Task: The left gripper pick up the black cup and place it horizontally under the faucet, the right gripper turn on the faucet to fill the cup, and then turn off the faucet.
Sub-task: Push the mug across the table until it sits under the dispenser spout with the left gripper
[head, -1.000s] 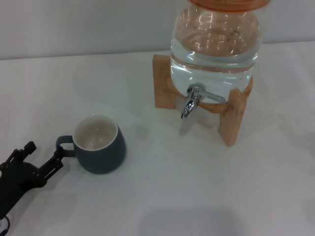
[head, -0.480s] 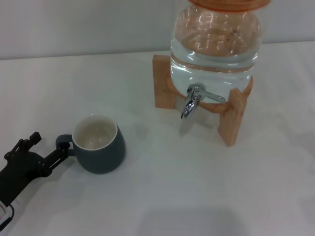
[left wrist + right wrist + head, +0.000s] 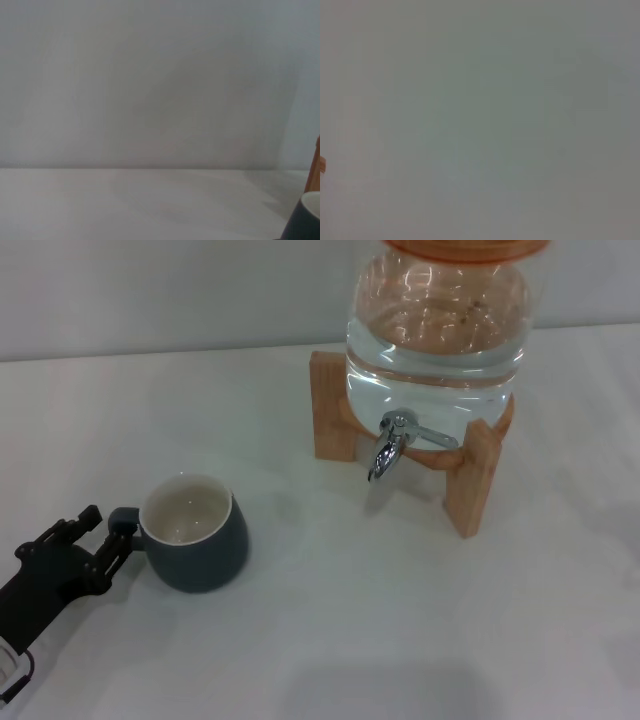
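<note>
Black cup (image 3: 196, 545) upright, handle between left hand's (image 3: 108, 536) spread fingers, not clamped

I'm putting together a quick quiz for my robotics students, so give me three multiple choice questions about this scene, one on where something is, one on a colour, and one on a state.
1. Where is the black cup relative to the faucet?
A. Directly under it
B. Toward the robot's left and nearer the robot
C. Behind the wooden stand

2. What colour is the cup's interior?
A. Cream-white
B. Red
C. Bright blue

3. How does the cup stand?
A. On its side
B. Upside down
C. Upright on the table

Answers:
1 B: in the head view, bare table separates cup and faucet.
2 A: its pale inside shows through the open mouth.
3 C: its mouth faces up, with the left gripper at its handle.
</note>
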`<state>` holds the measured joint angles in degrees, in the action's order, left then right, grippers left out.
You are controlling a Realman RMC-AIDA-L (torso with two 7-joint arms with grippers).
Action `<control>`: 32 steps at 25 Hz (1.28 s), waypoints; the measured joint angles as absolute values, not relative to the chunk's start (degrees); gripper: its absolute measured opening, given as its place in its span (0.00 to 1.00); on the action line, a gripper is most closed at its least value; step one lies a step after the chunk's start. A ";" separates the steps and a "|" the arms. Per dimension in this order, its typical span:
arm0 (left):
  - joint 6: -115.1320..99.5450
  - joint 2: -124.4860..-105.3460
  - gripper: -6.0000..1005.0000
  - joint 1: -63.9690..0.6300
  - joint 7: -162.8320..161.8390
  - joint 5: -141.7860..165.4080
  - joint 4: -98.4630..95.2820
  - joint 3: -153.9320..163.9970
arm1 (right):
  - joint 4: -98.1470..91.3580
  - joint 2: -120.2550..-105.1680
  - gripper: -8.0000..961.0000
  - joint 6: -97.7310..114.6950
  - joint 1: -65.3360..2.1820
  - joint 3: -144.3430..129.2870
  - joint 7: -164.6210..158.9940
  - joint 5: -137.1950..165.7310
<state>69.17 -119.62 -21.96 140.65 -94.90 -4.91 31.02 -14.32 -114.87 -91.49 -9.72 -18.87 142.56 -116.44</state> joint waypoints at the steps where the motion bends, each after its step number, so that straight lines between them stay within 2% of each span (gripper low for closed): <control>1: 69.21 -119.62 0.60 -22.15 140.45 -94.89 -4.86 31.02 | -14.32 -114.87 0.86 -91.44 -9.77 -18.87 142.56 -116.44; 11: 68.73 -119.62 0.21 -24.20 139.72 -94.87 -4.13 31.02 | -14.48 -114.87 0.86 -91.22 -9.93 -18.89 142.19 -116.72; 22: 68.51 -119.70 0.21 -27.29 140.37 -93.26 -3.96 31.02 | -14.24 -114.95 0.86 -91.05 -10.97 -18.92 142.35 -116.68; 32: 63.40 -119.89 0.21 -36.66 143.57 -89.86 3.67 31.00 | -13.20 -114.98 0.86 -90.87 -12.58 -20.33 142.42 -116.28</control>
